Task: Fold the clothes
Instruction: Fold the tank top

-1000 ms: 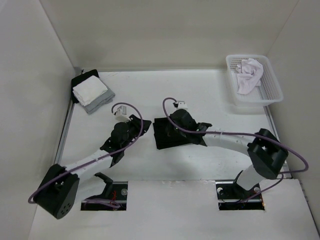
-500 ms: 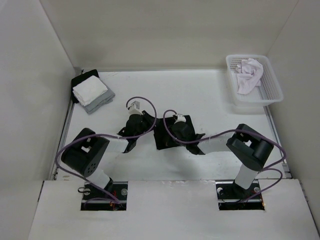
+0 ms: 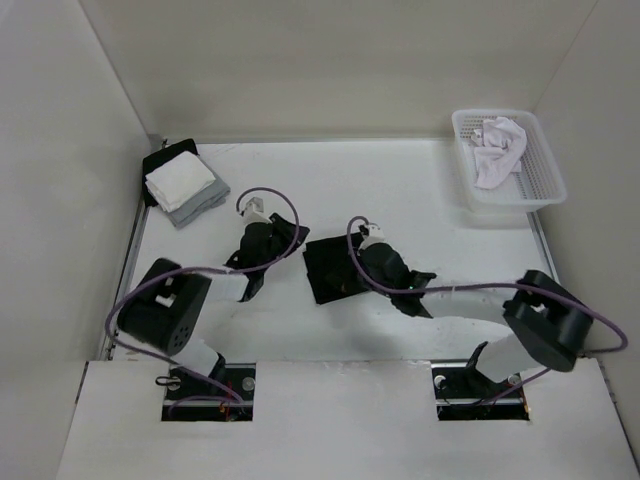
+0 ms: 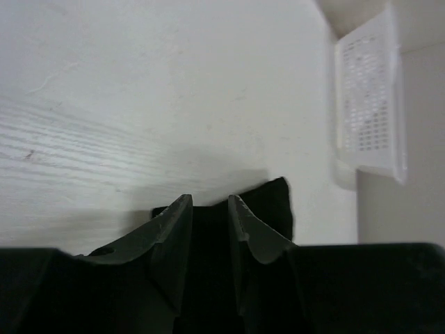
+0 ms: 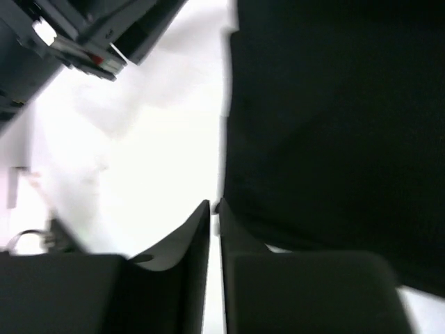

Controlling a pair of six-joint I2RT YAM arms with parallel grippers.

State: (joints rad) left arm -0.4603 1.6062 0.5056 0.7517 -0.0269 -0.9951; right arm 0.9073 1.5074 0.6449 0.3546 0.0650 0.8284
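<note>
The clothes (image 3: 333, 270) are one black garment lying flat as a small folded rectangle in the middle of the table, also seen in the left wrist view (image 4: 272, 205) and the right wrist view (image 5: 334, 104). My left gripper (image 3: 285, 240) hovers just left of it, pointing at it. Its jaws (image 4: 208, 200) are open, with only cloth showing beyond the gap. My right gripper (image 3: 368, 260) is at the garment's right side. Its tips (image 5: 213, 204) stand a thin slit apart at the cloth's edge, with bare table showing through.
A white mesh basket (image 3: 545, 190) holding a white garment (image 3: 497, 150) stands at the back right, and shows in the left wrist view (image 4: 368, 90). A stack of white, grey and black cloths (image 3: 183, 185) sits at the back left. White walls enclose the table.
The left gripper swung in to the cloth's left edge, then backed off slightly. The right gripper slid off the top of the cloth towards its right side and its jaws parted a little.
</note>
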